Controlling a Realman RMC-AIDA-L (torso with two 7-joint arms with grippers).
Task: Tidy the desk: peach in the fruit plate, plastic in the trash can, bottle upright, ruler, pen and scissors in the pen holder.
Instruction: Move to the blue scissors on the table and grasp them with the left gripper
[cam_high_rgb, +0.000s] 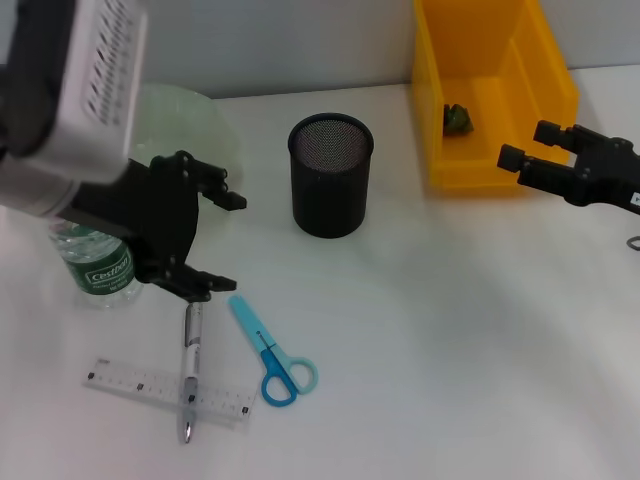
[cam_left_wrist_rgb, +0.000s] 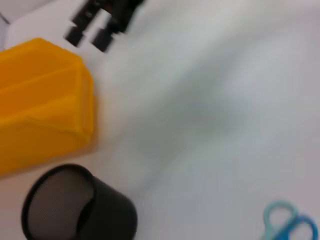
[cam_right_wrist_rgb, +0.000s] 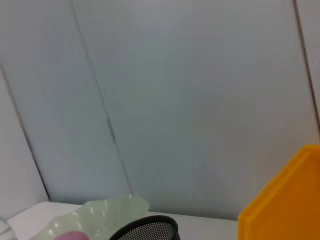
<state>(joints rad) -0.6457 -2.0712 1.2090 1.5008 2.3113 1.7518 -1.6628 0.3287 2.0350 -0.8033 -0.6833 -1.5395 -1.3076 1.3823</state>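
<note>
My left gripper (cam_high_rgb: 228, 243) hangs open over the table, just right of the upright bottle (cam_high_rgb: 100, 268) with the green label. Below it lie the pen (cam_high_rgb: 190, 360), crossing the clear ruler (cam_high_rgb: 150, 386), and the blue scissors (cam_high_rgb: 270, 355). The black mesh pen holder (cam_high_rgb: 330, 175) stands mid-table. The pale green fruit plate (cam_high_rgb: 205, 120) sits behind my left arm. A pink shape, apparently the peach (cam_right_wrist_rgb: 72, 236), lies in the plate (cam_right_wrist_rgb: 105, 212). The yellow trash can (cam_high_rgb: 540, 90) holds a green plastic scrap (cam_high_rgb: 458, 118). My right gripper (cam_high_rgb: 529, 144) is open, in front of the can.
The left wrist view shows the trash can (cam_left_wrist_rgb: 45, 100), the pen holder (cam_left_wrist_rgb: 75, 210), the scissors' handles (cam_left_wrist_rgb: 290, 225) and my right gripper (cam_left_wrist_rgb: 90, 27) farther off. A grey wall stands behind the table.
</note>
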